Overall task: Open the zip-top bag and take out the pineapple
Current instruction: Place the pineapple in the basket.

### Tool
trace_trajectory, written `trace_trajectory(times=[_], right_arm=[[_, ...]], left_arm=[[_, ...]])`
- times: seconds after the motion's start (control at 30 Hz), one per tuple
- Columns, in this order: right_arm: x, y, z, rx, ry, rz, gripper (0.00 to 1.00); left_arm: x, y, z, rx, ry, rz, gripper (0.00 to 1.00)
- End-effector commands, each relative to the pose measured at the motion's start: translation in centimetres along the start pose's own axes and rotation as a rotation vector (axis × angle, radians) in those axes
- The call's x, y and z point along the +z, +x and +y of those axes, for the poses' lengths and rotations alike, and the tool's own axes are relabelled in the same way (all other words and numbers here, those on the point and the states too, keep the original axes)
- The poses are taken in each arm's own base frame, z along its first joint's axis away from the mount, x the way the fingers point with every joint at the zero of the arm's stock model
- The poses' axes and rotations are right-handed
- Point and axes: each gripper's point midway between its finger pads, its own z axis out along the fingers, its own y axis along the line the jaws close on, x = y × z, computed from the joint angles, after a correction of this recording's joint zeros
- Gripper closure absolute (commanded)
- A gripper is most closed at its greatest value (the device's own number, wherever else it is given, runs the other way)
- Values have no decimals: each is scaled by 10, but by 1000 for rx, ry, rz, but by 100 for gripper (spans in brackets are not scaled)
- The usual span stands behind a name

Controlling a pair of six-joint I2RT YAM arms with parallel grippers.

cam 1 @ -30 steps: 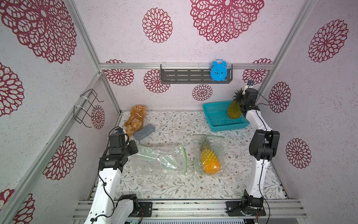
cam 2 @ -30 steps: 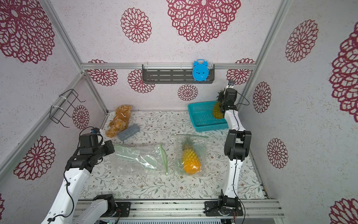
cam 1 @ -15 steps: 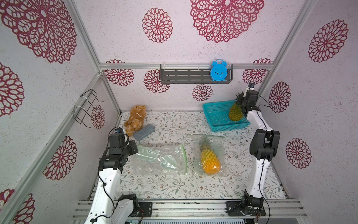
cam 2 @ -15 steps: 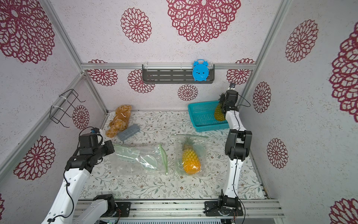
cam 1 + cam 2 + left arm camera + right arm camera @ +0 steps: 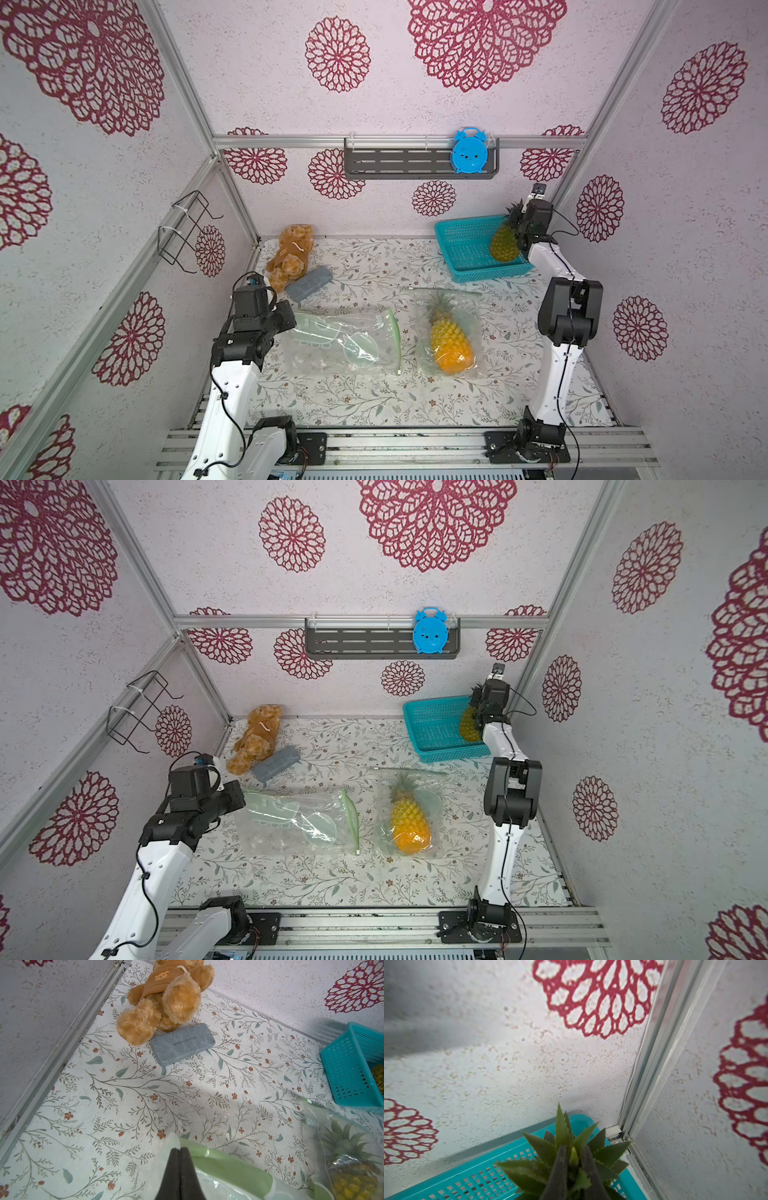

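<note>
A pineapple (image 5: 504, 247) (image 5: 468, 729) hangs nearly upright in the teal basket (image 5: 465, 245) (image 5: 432, 725) at the back right. My right gripper (image 5: 517, 222) (image 5: 574, 1150) is shut on its green crown (image 5: 562, 1132). An empty zip-top bag (image 5: 345, 345) (image 5: 299, 820) with a green zip band hangs at centre left. My left gripper (image 5: 291, 322) (image 5: 180, 1148) is shut on that bag's left edge. To its right lies a second clear bag (image 5: 465, 307) with another pineapple (image 5: 449, 345) (image 5: 353, 1169) inside.
A brown teddy bear (image 5: 291, 253) and a grey case (image 5: 309, 282) lie at the back left. On the back wall a grey shelf (image 5: 395, 162) carries a blue clock (image 5: 468, 150). A wire rack (image 5: 183, 232) hangs on the left wall.
My right gripper has lowered the pineapple a little into the basket. The left arm and both bags have not moved.
</note>
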Motion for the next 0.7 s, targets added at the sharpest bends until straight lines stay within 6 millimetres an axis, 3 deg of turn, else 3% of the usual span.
trace_trajectory(times=[0.0,0.2,0.3,0.67], right_arm=[[-32,-78,-5,26,5,-181,87],[-43,-85,-5,25,-6,-198,63],[-52,-92,-3,25,-24,-210,56],[-89,-107,2,28,-88,-237,44]], left_arm=[[0,0,1,6,7,-9,100],[0,0,1,6,8,-7,100],[1,0,1,4,8,-5,100],[1,-1,4,-2,0,-6,100]])
